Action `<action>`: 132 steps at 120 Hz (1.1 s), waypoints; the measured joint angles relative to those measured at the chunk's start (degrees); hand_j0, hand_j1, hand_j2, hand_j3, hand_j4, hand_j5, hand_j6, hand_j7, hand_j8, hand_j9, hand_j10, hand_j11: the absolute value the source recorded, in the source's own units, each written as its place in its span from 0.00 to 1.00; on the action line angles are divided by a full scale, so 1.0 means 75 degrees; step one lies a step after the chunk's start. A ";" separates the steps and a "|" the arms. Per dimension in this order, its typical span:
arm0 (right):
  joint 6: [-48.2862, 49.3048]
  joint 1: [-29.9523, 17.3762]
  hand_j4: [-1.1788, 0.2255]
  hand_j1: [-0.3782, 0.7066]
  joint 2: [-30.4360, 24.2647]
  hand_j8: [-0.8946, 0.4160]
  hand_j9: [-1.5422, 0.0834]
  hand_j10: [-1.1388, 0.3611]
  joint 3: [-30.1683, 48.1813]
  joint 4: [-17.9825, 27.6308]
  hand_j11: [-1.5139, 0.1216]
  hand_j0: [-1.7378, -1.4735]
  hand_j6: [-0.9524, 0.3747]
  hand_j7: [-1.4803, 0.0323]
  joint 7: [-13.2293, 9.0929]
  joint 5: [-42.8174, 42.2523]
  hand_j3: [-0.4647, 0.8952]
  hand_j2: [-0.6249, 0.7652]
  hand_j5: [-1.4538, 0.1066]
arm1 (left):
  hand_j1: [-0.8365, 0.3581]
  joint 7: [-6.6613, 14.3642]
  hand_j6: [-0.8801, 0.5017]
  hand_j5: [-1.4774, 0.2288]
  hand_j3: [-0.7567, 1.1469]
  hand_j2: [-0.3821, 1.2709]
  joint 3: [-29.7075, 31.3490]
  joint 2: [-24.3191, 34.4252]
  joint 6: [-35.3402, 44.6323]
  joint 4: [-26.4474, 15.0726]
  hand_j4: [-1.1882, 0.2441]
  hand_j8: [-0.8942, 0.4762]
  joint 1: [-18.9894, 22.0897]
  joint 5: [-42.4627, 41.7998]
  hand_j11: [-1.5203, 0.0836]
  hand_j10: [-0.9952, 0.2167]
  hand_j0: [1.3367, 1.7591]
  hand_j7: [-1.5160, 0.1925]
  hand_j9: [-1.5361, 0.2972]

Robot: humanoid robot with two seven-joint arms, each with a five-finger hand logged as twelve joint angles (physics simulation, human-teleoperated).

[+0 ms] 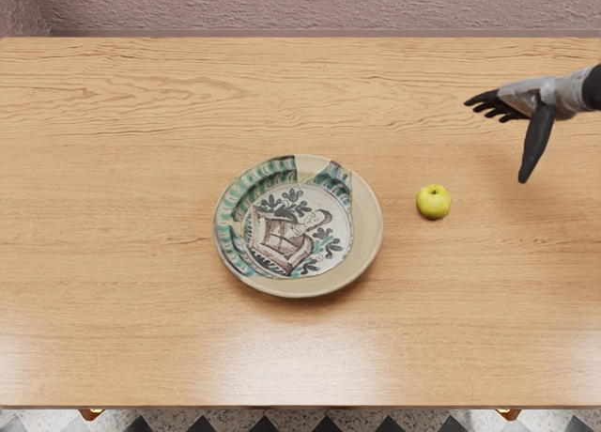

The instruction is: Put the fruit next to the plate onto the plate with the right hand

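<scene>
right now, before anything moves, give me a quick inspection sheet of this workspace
surface: wooden table, flat, grain visible
job's things: yellow-green apple on the table to the right of the painted plate, apart from it; nothing lies on the plate
clutter: nothing seen
hands: right hand hovers above the table beyond the apple, fingers spread, holding nothing; left hand not in view
cables: nothing seen
surroundings: textured wall behind the table, checkered floor below its front edge

apple: open all round | plate: near, left | right hand: apart, seemingly above
</scene>
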 joint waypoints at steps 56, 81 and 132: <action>0.0000 0.1276 0.83 0.05 -0.0459 0.67 0.94 0.75 0.0437 0.2435 0.91 0.30 0.70 0.96 -0.2351 -0.0465 0.34 0.45 0.92 | 0.99 0.0000 0.64 0.87 0.40 0.23 0.0000 0.0000 0.0000 0.0000 0.83 0.65 0.0000 0.0000 0.95 0.82 0.76 0.89 0.84; 0.0001 0.1365 0.82 0.05 -0.1113 0.67 0.93 0.75 0.1213 0.4195 0.91 0.30 0.70 0.96 -0.4094 -0.0490 0.34 0.45 0.92 | 0.99 0.0000 0.64 0.87 0.40 0.23 0.0000 0.0000 0.0000 0.0000 0.83 0.65 0.0000 0.0000 0.95 0.82 0.76 0.89 0.84; -0.2533 0.0500 0.82 0.05 -0.0055 0.67 0.93 0.75 0.1708 0.4718 0.91 0.30 0.70 0.96 -0.4849 -0.1600 0.34 0.45 0.92 | 0.99 0.0000 0.64 0.87 0.40 0.23 0.0000 0.0000 0.0000 0.0000 0.83 0.65 0.0000 0.0000 0.95 0.82 0.76 0.89 0.84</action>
